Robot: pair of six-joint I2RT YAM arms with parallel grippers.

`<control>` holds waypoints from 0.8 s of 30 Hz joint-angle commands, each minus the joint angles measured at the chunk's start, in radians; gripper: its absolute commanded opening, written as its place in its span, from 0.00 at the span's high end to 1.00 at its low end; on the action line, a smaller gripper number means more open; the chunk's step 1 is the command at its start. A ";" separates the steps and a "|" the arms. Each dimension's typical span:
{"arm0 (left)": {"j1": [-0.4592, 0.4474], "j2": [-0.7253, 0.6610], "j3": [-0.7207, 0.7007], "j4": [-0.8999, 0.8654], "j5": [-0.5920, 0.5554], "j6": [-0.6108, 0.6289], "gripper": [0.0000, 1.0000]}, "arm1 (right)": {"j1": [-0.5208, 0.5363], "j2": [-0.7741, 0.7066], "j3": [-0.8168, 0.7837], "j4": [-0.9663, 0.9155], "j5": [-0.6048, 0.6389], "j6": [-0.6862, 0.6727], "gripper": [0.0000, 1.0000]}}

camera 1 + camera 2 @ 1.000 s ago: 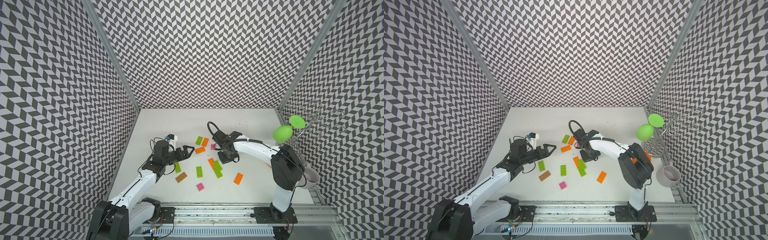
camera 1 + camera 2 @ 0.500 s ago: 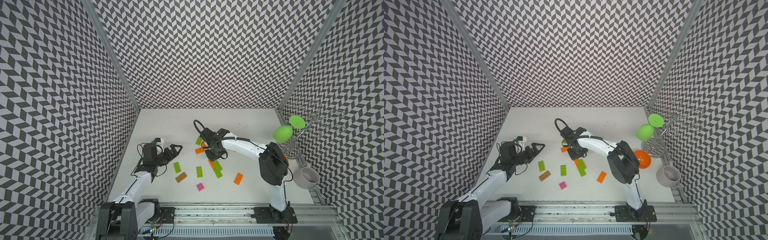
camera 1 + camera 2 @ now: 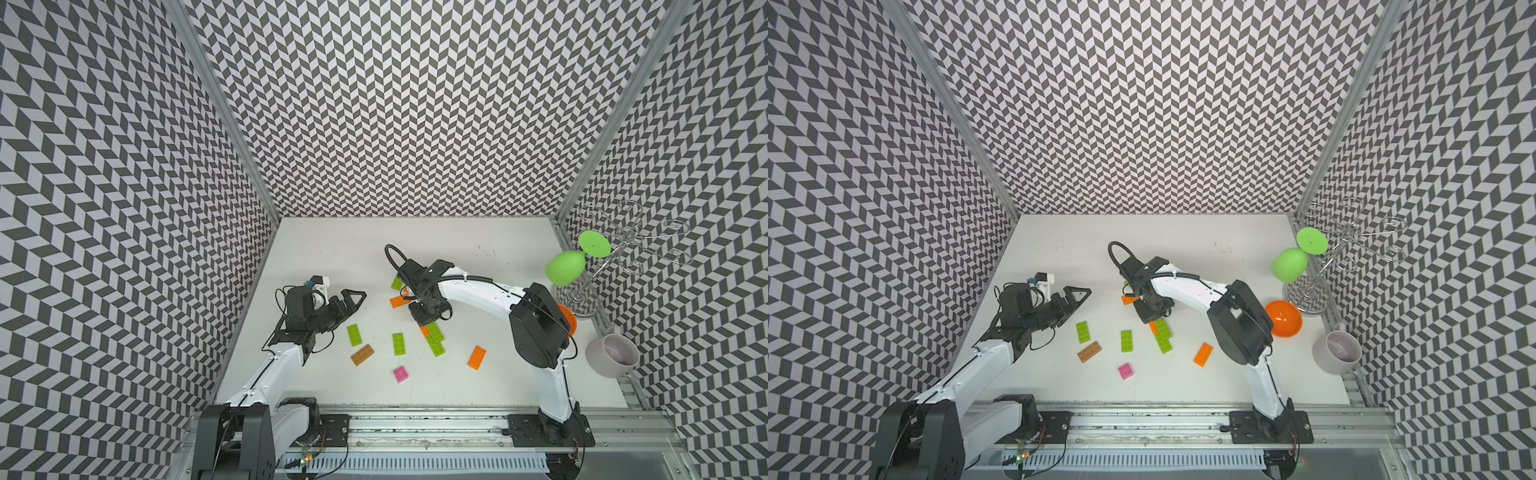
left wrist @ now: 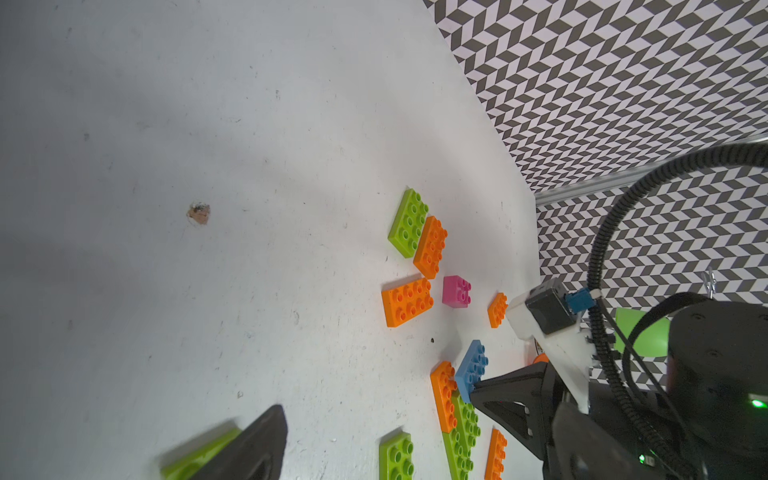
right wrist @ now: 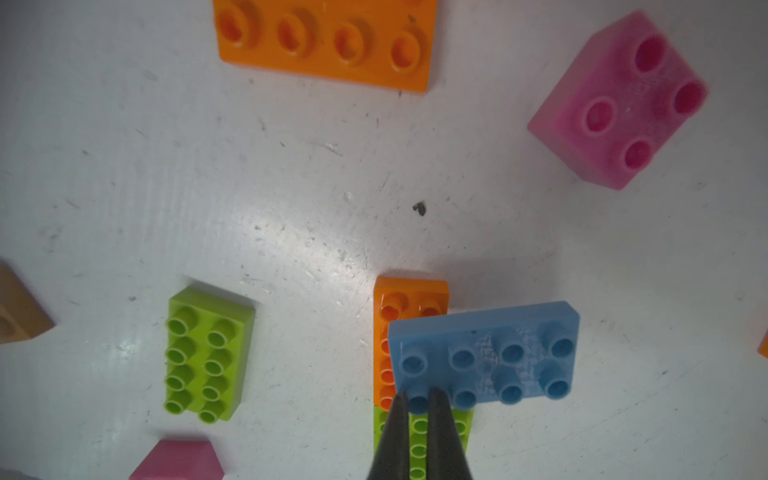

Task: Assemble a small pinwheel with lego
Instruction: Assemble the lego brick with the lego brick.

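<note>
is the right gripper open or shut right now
Shut on the blue brick: in the right wrist view the right gripper's fingers stand nearly together, pinching its edge, and it hangs tilted over an orange brick.

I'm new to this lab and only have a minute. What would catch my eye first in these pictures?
The right gripper pinches a blue oblong studded plastic brick, tilted above an orange and lime green cluster of bricks mid-table. More loose bricks dot the white table; the left gripper stands open. A bright green plastic goblet hangs from a wire rack at the side.
</note>
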 commanded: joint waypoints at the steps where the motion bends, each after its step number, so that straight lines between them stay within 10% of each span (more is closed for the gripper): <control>1: 0.006 -0.007 -0.013 0.025 0.015 0.012 0.00 | 0.001 0.026 0.013 0.010 0.000 0.007 0.95; 24: 0.006 0.002 -0.016 0.036 0.024 0.012 0.00 | 0.000 0.058 -0.070 0.004 0.030 0.067 0.91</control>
